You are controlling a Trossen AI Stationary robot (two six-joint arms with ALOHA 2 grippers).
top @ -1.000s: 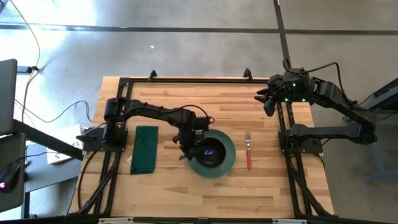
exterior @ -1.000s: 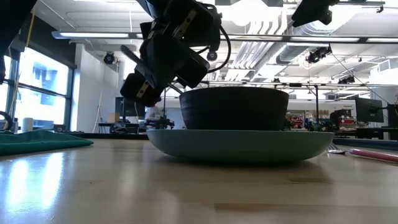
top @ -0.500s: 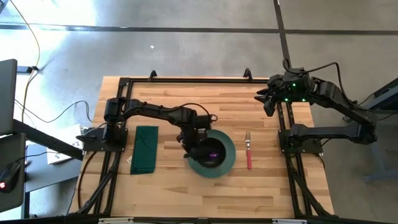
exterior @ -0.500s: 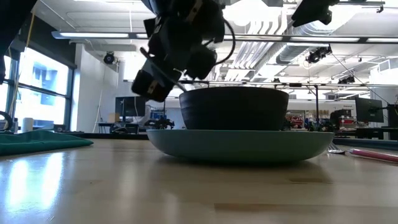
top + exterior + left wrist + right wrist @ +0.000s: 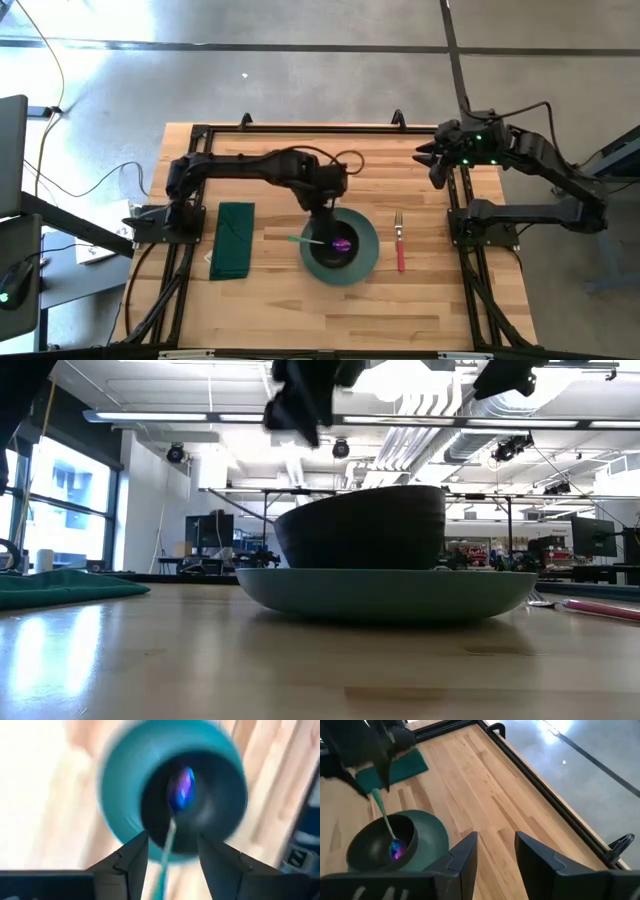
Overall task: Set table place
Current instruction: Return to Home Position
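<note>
Here's the wooden surface (image 5: pixel 290 150) inside its black rail frame (image 5: pixel 300 128). A green napkin (image 5: pixel 233 240) lies flat on the left, a red fork (image 5: pixel 400 246) on the right, and the blue plate (image 5: pixel 370 255) between them carries the black bowl (image 5: pixel 338 246). Nothing sits between these pieces. Only the left arm hangs over the plate's far-left edge.

The spoon (image 5: pixel 306 240) is in the bowl, its shiny head at the bottom and its pale handle leaning out over the left rim.

A second ago the left gripper (image 5: pixel 322 208) was low against the bowl's left rim. Now it has lifted and pulled toward the far side, and in the low view it sits up at the top edge. The bowl was level then and now looks tipped, its left rim lower. The right gripper (image 5: pixel 432 162) has barely shifted by the far right rail.

The left jaws are partly open and hold nothing. The bowl sits below and beyond them, and the spoon handle runs through the gap, touching neither finger as far as I can tell. The right jaws are also apart and empty, with bare planks beneath and the plate well away.
</note>
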